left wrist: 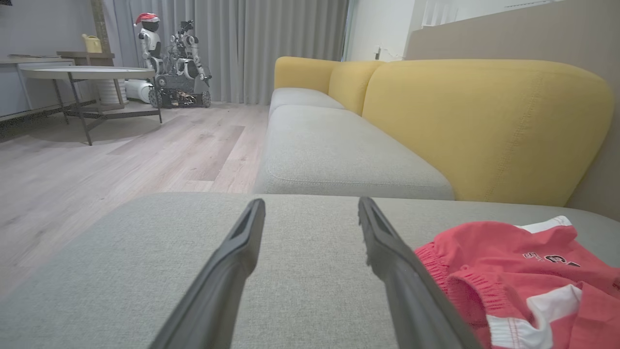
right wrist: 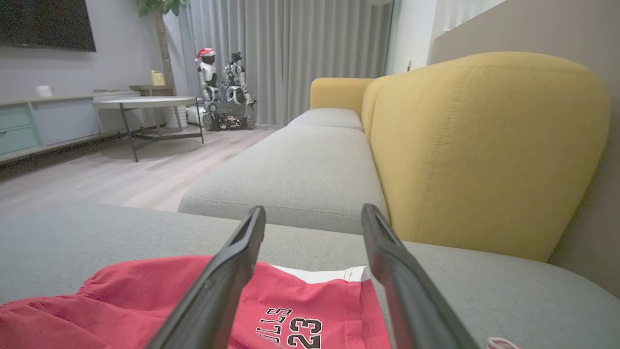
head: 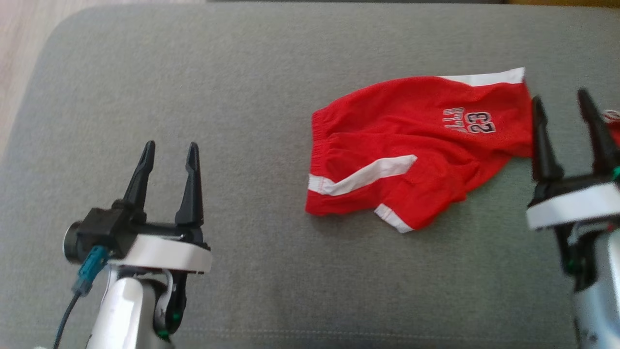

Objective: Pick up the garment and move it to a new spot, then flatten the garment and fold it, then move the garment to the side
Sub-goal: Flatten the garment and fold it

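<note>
**Right gripper** point(head: 559, 95): fingers spread and clasping nothing, poised at the right-hand hem of the garment point(head: 411, 140). **Left gripper** point(head: 171, 144): likewise spread and empty, over bare grey seat cushion point(head: 242, 97), well apart from the garment.

**Head view.** The red shorts lie rumpled on the right half of the cushion. The waistband is toward the left, and the "23" lettering is near the right gripper.

**Right wrist view.** The right gripper point(right wrist: 314, 213) frames the lettering of the garment point(right wrist: 121, 300) below its fingers. Whether they touch the cloth cannot be told.

**Left wrist view.** The left gripper point(left wrist: 310, 206) has the garment's point(left wrist: 508, 261) elastic waistband just beside one finger.

**Surroundings.**
- Wrist views: a yellow backrest point(left wrist: 484, 126) bounds the cushion behind the garment. A second grey seat point(left wrist: 329, 150) lies beyond, then wooden floor point(left wrist: 121, 160), a round table point(left wrist: 87, 72) and another robot point(left wrist: 174, 63) by the curtains point(left wrist: 271, 43).
- Head view: the cushion's rounded corner is at upper left. Broad bare cushion lies left of and in front of the garment.
</note>
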